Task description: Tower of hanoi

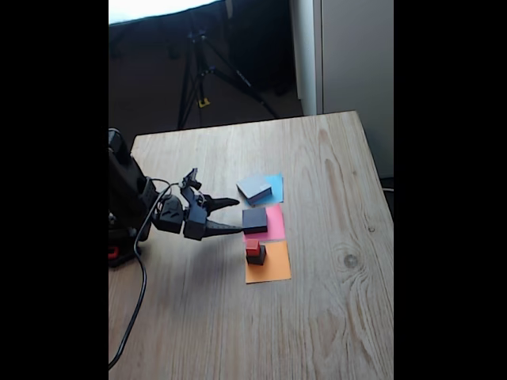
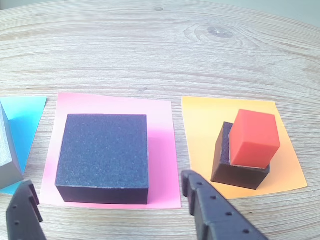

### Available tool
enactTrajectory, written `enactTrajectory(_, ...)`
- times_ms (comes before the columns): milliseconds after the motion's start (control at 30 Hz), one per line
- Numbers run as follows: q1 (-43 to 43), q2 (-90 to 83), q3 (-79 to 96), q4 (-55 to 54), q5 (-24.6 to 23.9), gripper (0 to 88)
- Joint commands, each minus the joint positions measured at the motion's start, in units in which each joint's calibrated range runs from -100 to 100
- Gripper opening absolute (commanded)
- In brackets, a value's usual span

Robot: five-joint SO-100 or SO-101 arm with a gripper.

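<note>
Spread wide and holding nothing, the pincer (image 1: 238,217) hangs just left of the paper squares in the fixed view, its two dark fingers (image 2: 210,210) reaching in from the bottom edge of the wrist view on either side of the mid-sized block.

That mid-sized dark block (image 2: 104,157) sits on the pink paper square (image 2: 161,150), in the middle of the row. On the orange paper square (image 2: 205,125), to the right in the wrist view and nearest the camera in the fixed view, stands the smallest dark block (image 2: 235,172) with the red cube (image 2: 253,137) on top of it, set slightly askew. The largest grey block (image 1: 254,188) rests on the blue paper square (image 1: 276,187) at the far end of the row.

All three squares lie close together in a line on the wooden bench (image 1: 333,317). Behind the bench stands a tripod (image 1: 198,79).
</note>
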Motion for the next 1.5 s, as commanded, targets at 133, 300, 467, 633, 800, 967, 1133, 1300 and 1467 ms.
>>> enactTrajectory(133, -0.36, 4.63, -4.08, -3.66, 0.87, 35.8)
enactTrajectory(300, -0.53, 7.96, -6.45, -4.87, 0.87, 35.5)
enactTrajectory(467, -0.95, 11.37, -7.54, -6.89, 0.87, 35.4)
enactTrajectory(633, -1.2, 13.87, -9.9, -6.98, 0.87, 35.5)
enactTrajectory(800, -1.28, 16.37, -11.72, -7.54, 0.87, 35.5)
enactTrajectory(967, -1.2, 17.96, -12.54, -8.35, 0.87, 35.5)
enactTrajectory(1133, -1.45, 19.17, -12.99, -8.76, 0.87, 35.5)
enactTrajectory(1300, -1.79, 19.62, -13.08, -9.08, 0.87, 35.4)
enactTrajectory(1467, -2.37, 19.85, -13.45, -9.08, 0.87, 35.4)
